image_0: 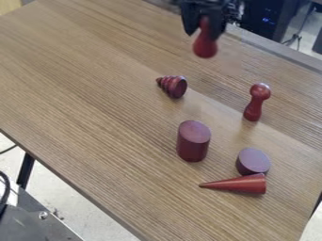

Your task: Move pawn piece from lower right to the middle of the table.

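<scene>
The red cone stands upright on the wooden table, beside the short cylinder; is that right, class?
Not quite: the red cone is not upright. The camera view shows it lying on its side, its tip pointing to the picture's left. It is on the wooden table, beside the short cylinder, as stated.

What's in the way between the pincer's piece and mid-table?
The ridged cone lies near the middle of the table, likely in the way; nothing visible blocks the held red piece higher up.
</scene>
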Motion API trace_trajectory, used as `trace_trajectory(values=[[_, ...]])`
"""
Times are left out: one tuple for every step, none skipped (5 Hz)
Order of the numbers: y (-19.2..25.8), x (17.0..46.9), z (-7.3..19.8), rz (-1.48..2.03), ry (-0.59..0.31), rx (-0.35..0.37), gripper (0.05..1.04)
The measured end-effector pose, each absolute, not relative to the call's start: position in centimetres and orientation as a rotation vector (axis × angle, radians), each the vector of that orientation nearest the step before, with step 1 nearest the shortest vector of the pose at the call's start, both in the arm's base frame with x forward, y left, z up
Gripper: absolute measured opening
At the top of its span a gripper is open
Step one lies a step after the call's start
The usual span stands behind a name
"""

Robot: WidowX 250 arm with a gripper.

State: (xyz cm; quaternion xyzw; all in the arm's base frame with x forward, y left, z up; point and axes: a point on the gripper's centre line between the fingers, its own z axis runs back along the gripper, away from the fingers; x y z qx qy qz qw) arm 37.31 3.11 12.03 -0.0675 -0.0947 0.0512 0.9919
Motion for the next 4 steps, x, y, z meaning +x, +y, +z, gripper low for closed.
trace_trajectory(values=[[5.4,37.8,12.2,0.177,-0.209,-0.159,0.561],[7.7,37.4,12.2,0.293,-0.210,-0.157,0.561],[10.0,36.0,12.2,0.424,-0.209,-0.113,0.561],[11.9,34.8,11.6,0.554,-0.196,-0.066,0.561]])
